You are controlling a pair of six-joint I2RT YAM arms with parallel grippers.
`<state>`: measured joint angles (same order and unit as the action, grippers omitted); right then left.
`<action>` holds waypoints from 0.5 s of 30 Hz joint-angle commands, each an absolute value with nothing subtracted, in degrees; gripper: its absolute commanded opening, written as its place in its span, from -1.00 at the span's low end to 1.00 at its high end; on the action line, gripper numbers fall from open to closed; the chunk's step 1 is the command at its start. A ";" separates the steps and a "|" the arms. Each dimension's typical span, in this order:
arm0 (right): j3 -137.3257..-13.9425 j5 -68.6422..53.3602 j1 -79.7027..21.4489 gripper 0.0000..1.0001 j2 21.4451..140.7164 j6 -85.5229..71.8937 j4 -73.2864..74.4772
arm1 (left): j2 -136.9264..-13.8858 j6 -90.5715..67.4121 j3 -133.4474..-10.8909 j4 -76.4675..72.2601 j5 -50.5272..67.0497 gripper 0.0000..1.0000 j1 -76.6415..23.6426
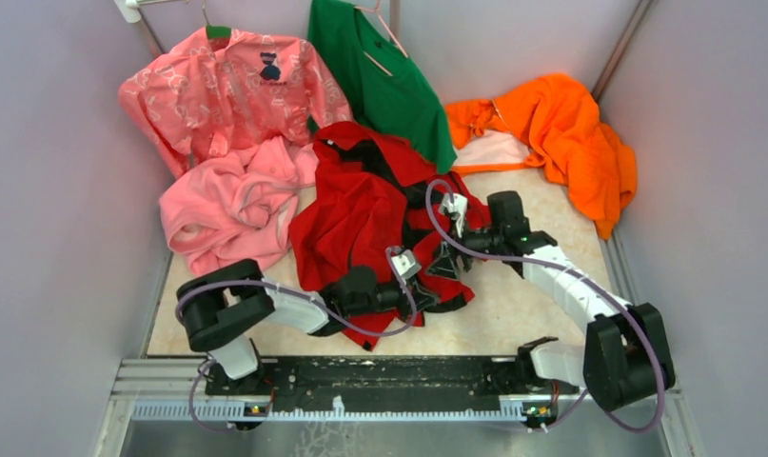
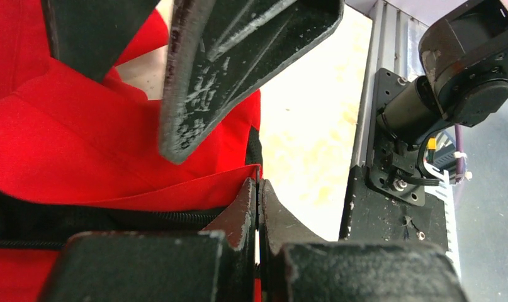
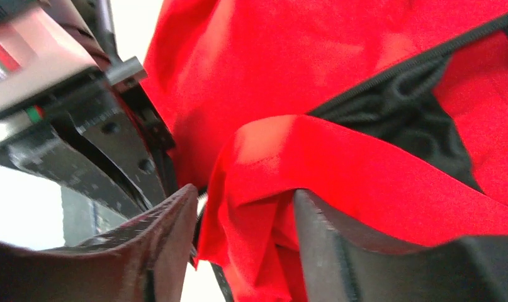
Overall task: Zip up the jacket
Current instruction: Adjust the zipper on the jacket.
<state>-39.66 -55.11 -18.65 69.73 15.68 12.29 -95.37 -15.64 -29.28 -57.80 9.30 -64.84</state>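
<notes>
Overhead view of a pale tabletop (image 1: 522, 305) strewn with clothes. The jacket (image 1: 361, 209), bright red with dark lining showing, lies crumpled in the middle, just in front of both robot arms. A pink fleece (image 1: 227, 209) touches its left side. A pink patterned shirt (image 1: 227, 90) and a green top (image 1: 384, 76) hang behind it, and an orange garment (image 1: 570, 133) is heaped at the back right.

The left claw (image 2: 257, 189) is pressed together on the edge of the jacket's lower hem, beside the dark zipper (image 2: 144, 217). The right claw (image 3: 243, 195) is spread apart, with a loose fold of red fabric lying between its fingers (image 3: 169, 251) and not squeezed
</notes>
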 commanded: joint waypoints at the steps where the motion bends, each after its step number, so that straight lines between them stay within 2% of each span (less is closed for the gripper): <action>1: -43.31 -49.34 -14.78 0.27 65.67 30.62 26.13 | -98.48 -13.65 -32.03 -63.44 14.80 -1.00 -65.04; 6: -44.64 -53.53 -7.50 0.50 63.66 29.83 27.86 | -102.38 -13.98 -34.17 -67.33 19.32 -1.00 -65.04; 12: -44.84 -59.31 -5.36 0.55 67.02 23.07 26.62 | -107.74 -15.73 -37.56 -67.67 23.22 -1.00 -65.07; 15: -46.67 -56.99 -5.36 0.55 69.03 22.56 28.47 | -109.35 -16.16 -38.31 -68.24 23.46 -1.00 -65.08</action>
